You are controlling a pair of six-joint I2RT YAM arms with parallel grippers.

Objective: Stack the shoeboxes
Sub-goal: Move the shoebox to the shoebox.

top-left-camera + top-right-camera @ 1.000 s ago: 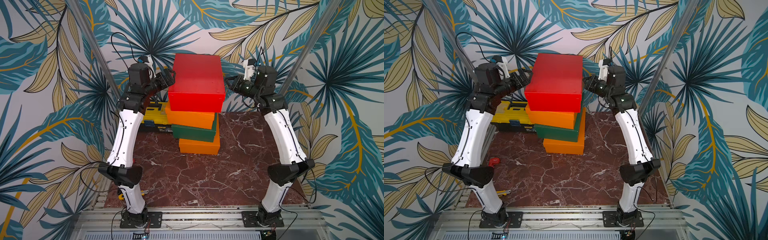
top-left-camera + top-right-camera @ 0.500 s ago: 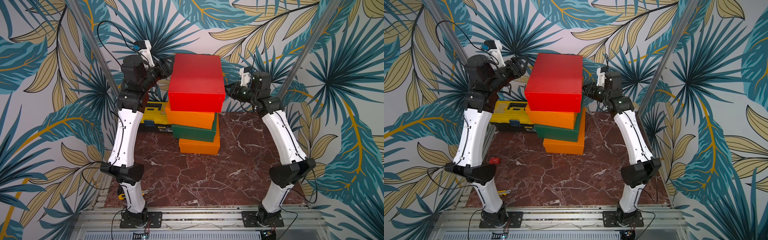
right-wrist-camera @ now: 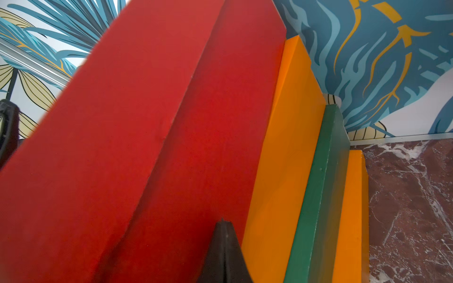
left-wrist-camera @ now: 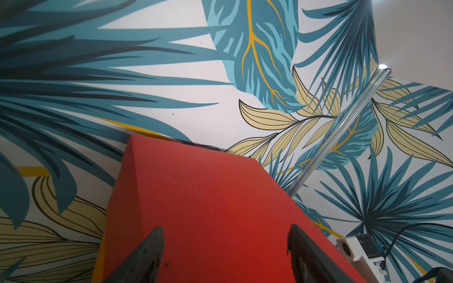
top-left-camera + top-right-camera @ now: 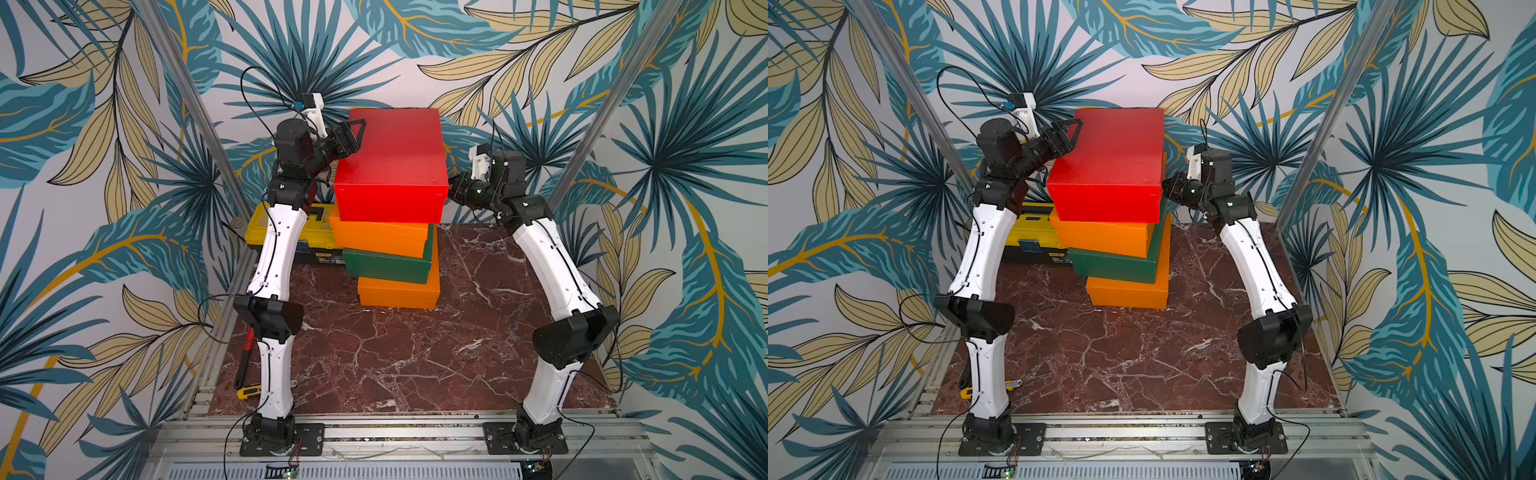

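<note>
Red shoebox (image 5: 390,162) tops shoebox stack (image 5: 386,266), rear-centre of marble tabletop (image 5: 395,361). Left gripper (image 5: 353,129) fingers spread apart at its far-left top corner. Right gripper (image 3: 224,224) pinched together, tip at its right side.

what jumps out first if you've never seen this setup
A staggered stack of four shoeboxes stands at the back of the marble table: red shoebox on top, then upper orange shoebox, dark green shoebox, bottom orange shoebox. The open left gripper and shut right gripper flank the red one, against palm-leaf wallpaper.
</note>
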